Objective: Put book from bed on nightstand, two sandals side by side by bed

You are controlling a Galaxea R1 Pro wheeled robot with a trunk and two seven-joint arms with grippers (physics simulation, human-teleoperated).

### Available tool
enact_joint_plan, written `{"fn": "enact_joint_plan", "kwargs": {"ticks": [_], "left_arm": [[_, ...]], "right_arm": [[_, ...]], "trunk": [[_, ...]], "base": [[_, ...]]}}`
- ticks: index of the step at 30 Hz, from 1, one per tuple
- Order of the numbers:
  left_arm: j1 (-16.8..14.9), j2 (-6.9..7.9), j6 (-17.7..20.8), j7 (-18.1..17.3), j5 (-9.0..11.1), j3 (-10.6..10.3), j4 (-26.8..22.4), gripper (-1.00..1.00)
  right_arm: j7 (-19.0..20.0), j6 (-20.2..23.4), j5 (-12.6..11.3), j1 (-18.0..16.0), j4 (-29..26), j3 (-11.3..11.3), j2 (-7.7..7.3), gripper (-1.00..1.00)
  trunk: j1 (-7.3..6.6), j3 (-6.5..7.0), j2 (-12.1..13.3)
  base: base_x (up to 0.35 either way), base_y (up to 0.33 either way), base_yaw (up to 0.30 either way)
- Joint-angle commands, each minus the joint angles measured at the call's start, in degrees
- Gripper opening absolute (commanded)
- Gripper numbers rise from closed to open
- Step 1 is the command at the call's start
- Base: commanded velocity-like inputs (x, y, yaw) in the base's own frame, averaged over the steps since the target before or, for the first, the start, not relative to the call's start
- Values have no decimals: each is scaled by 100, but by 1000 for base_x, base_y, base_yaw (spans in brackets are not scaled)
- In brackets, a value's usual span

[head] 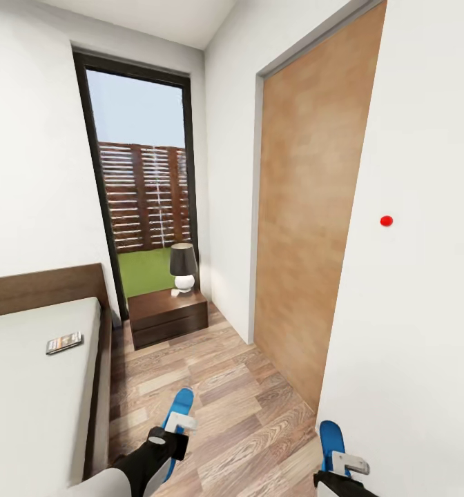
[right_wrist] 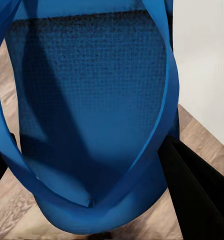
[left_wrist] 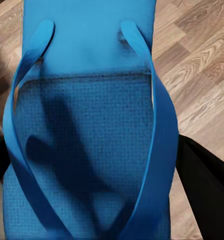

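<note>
Altogether two blue sandals show, one per arm. One sandal [head: 179, 408] is gripped by the left tool [head: 180, 422], held out low over the wood-plank floor [head: 239, 407] just beside the bed's [head: 32, 386] dark side rail; the left wrist view shows its sole and straps close up between the dark fingers [left_wrist: 204, 187]. A second sandal [head: 331, 437] sits clenched in the right tool [head: 342, 464], low near the white wall, its strap loop looming in the right wrist view. One book [head: 64, 342] lies on the grey mattress near its right edge, toward the headboard. One nightstand [head: 167, 316] stands in the far corner under the window, carrying one lamp [head: 183, 268]. Both arms reach forward, forearms low.
</note>
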Motion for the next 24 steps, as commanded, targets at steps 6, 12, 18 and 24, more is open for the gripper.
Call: {"fn": "enact_joint_plan", "kwargs": {"ticks": [6, 12, 18, 24], "left_arm": [[309, 10, -264, 26, 2, -34, -2, -100], [499, 16, -462, 26, 10, -35, 2, -100], [609, 99, -616, 26, 19, -32, 8, -100], [749, 123, -709, 26, 270, -33, 2, -100]], "right_arm": [[-47, -291, -14, 311, 17, 44, -5, -100], [-42, -670, -9, 624, 23, 46, 5, -100], [-25, -746, -6, 775, 24, 47, 10, -100], [-21, -759, 0, 821, 24, 47, 16, -100]], "trunk": [[3, -1, -4], [3, -1, -4], [3, -1, -4], [3, -1, -4]], "base": [[0, 0, 0], [0, 0, 0], [0, 0, 0], [0, 0, 0]]}}
